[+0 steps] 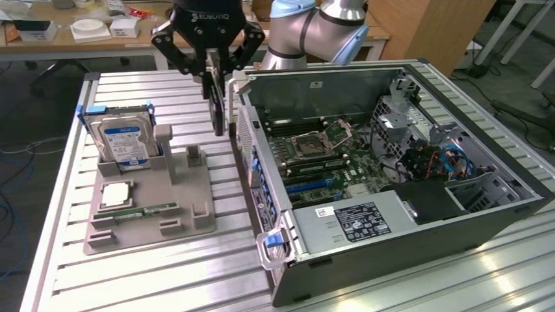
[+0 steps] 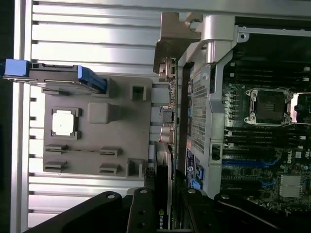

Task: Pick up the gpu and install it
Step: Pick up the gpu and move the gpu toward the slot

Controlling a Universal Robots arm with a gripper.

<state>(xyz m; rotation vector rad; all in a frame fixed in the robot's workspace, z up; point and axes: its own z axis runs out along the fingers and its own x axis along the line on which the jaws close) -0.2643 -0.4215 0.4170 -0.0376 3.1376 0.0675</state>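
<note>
Black pincer (image 1: 217, 73) on a silver-and-blue arm (image 1: 301, 29).

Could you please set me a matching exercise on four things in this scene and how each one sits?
1. gpu
2. hard drive
3. processor
4. computer case

A. lies flat in the grey holder
B. is clamped in the gripper
C. lies open on the table
D. stands upright in the grey holder

Pairs: 1-B, 2-D, 3-A, 4-C

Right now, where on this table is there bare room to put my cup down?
Bare table lies nearest the camera, bordered by the grey tray and the computer case, and in a strip beyond the tray. It is crowded between tray and case, where the fingers hold the card.
</note>
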